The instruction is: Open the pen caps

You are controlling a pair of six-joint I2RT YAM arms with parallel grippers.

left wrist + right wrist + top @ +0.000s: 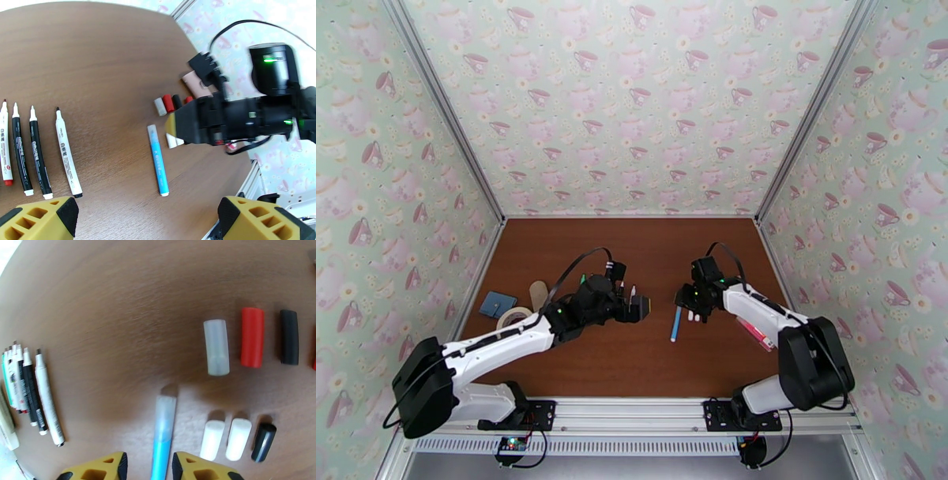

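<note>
1. The counter [632, 363] is brown and smooth; a dropped pen would likely roll.
2. The left claw [148, 211] has its fingers wide apart and empty, at 10 o'clock of the blue pen [676, 324] seen from above. A skewed pull on the short cap could miss it.
3. The right claw [150, 463] has its fingers narrowed either side of that pen's barrel. Whether they pinch it I cannot tell. A weak hold would let it slip.
4. The uncapped pens [40, 158] lie in a row at 9 o'clock, well apart.
5. The blue pen lies flat on the counter, its translucent cap [166, 411] on.
6. The loose caps [237, 439] sit just beside at 3 o'clock; a sideways swing could scatter them.
</note>
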